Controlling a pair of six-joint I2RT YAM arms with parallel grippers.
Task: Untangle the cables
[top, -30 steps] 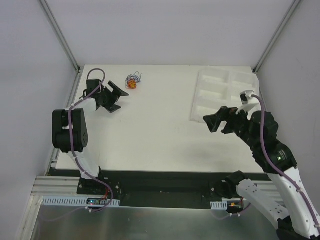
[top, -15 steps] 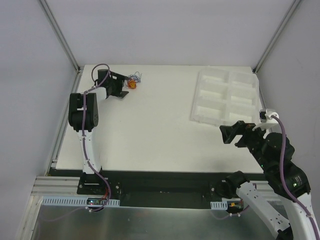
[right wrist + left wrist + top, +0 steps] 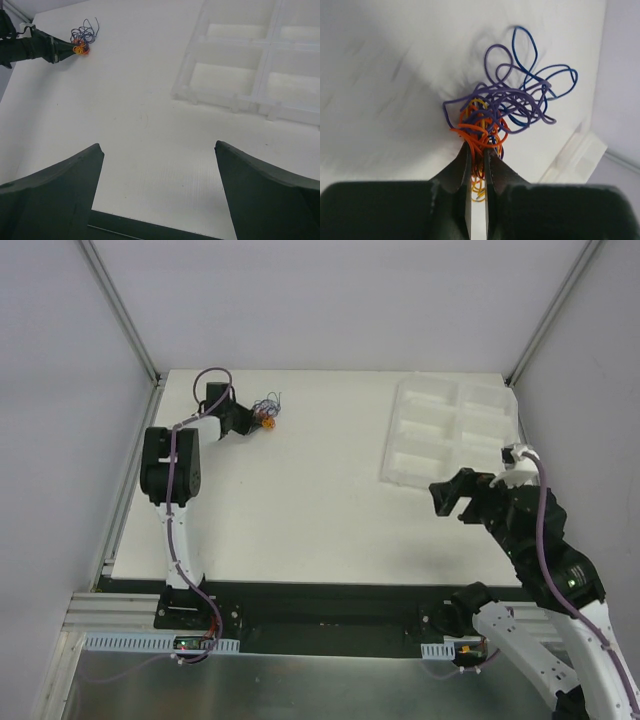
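The cables (image 3: 505, 107) are a small knot of thin curly orange, yellow, purple and blue wires at the table's far left (image 3: 267, 410); the right wrist view shows them far off (image 3: 81, 40). My left gripper (image 3: 477, 150) is shut on the knot's orange and yellow strands, which run down between its two black fingers; the purple and blue loops fan out beyond the tips. In the top view the left gripper (image 3: 256, 417) reaches the knot from the left. My right gripper (image 3: 157, 147) hangs open above bare table at the near right (image 3: 447, 498), holding nothing.
A white compartmented tray (image 3: 452, 430) lies at the far right of the table, also seen in the right wrist view (image 3: 260, 60). White walls close the table's left, back and right. The table's dark front edge (image 3: 150, 232) shows at the bottom of the right wrist view.
The left arm reached forward to the knot and its gripper closed on the orange strands. The right arm pulled back toward the near right, then shifted slightly left, staying open.
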